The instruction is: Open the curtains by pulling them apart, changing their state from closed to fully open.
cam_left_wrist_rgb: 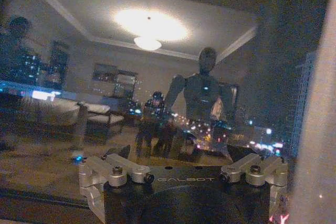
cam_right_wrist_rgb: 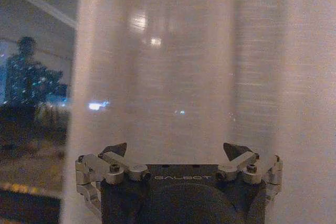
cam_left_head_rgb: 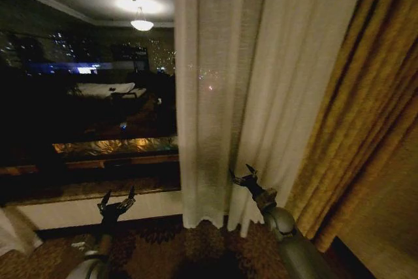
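Right gripper (cam_left_head_rgb: 243, 176) spread wide and empty, sheer curtains (cam_left_head_rgb: 261, 83) hanging just ahead of its fingertips (not touching, as far as I can see), left gripper (cam_left_head_rgb: 116, 198) open too, facing bare window glass (cam_left_head_rgb: 85, 96), curtain off to its right

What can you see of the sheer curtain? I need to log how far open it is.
The sheer curtain is thin cream fabric with soft vertical folds, hanging to the floor, gathered right of the bare dark window beside the yellow drape. The open right gripper sits at its lower part; contact is unclear.
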